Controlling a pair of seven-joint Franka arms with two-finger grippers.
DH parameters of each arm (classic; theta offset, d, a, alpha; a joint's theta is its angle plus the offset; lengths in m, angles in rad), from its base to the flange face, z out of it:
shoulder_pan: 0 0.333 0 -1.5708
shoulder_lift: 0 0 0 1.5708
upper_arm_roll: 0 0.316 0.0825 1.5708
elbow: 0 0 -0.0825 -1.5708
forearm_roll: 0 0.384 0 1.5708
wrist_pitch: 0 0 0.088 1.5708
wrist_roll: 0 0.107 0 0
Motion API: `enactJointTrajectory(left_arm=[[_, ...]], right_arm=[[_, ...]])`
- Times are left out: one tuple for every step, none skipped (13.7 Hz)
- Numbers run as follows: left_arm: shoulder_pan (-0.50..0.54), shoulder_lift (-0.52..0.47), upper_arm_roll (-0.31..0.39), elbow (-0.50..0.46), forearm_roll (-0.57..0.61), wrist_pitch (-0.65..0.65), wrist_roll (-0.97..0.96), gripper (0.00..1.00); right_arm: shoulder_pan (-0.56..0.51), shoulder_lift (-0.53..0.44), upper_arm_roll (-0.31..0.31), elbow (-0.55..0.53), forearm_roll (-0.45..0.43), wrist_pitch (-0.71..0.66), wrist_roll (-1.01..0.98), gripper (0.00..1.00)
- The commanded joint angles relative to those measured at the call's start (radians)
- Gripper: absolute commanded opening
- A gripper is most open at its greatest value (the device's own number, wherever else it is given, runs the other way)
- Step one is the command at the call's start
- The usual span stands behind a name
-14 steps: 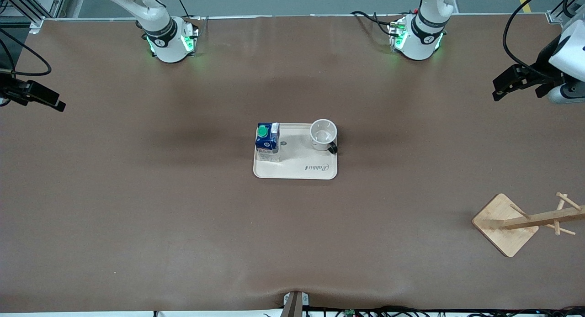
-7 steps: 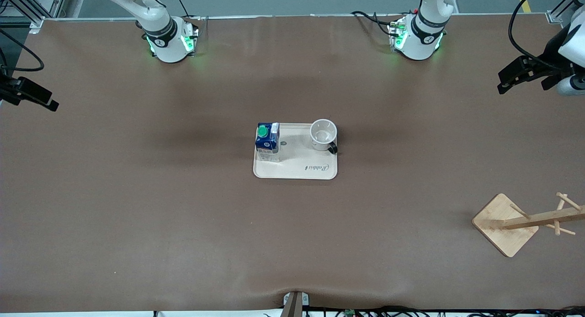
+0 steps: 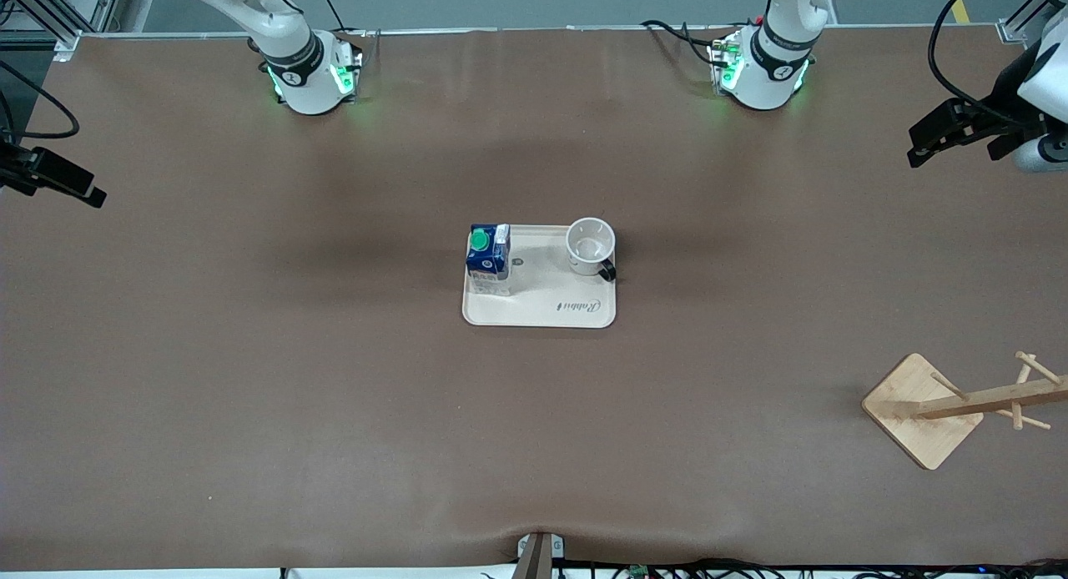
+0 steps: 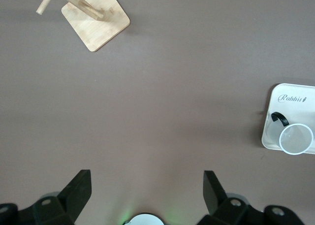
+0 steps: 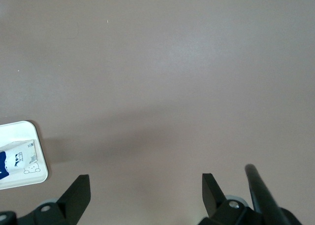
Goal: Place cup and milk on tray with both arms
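Note:
The cream tray (image 3: 542, 308) lies in the middle of the table. On it stands the dark-blue milk (image 3: 488, 258) with its green cap, at the tray's end toward the right arm. The white cup (image 3: 591, 245) sits upright on the tray's corner toward the left arm, its black handle pointing to the front camera. My left gripper (image 3: 918, 149) hangs open and empty over the left arm's end of the table. My right gripper (image 3: 88, 193) hangs open and empty over the right arm's end. The left wrist view shows the cup (image 4: 296, 139) and tray (image 4: 290, 104) beside the open gripper (image 4: 146, 185). The right wrist view shows a tray corner (image 5: 22, 131) and the open gripper (image 5: 145, 188).
A wooden rack with a square base (image 3: 922, 410) and pegs stands near the left arm's end, nearer to the front camera than the tray; it also shows in the left wrist view as the rack (image 4: 96, 23). Brown table cover (image 3: 334, 395) spreads all around the tray.
Both grippers have barely moved. Tray, milk and cup have not moved.

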Motion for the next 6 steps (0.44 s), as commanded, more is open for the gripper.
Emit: enactJointTrajectory(left_arm=[[0.002,0.002,-0.003,0.021,0.016,-0.032,-0.003,1.00],[0.002,0.002,-0.003,0.023,0.016,-0.038,-0.002,1.00],[0.002,0.002,-0.001,0.023,0.017,-0.041,-0.002,1.00],[0.002,0.002,-0.001,0.033,0.019,-0.041,0.003,1.00],[0.002,0.005,-0.001,0.046,0.019,-0.041,0.003,1.00],[0.003,0.005,-0.001,0.047,0.019,-0.041,0.003,1.00]], right_arm=[[-0.006,0.012,0.002,0.027,-0.001,-0.015,0.006,1.00],[-0.007,0.014,0.002,0.027,-0.001,-0.015,0.006,1.00],[-0.009,0.015,0.002,0.027,-0.003,-0.013,0.007,1.00],[-0.009,0.015,0.002,0.027,-0.003,-0.013,0.006,1.00],[-0.009,0.020,0.002,0.027,-0.003,-0.013,0.007,1.00],[-0.009,0.021,0.002,0.027,-0.003,-0.010,0.007,1.00]])
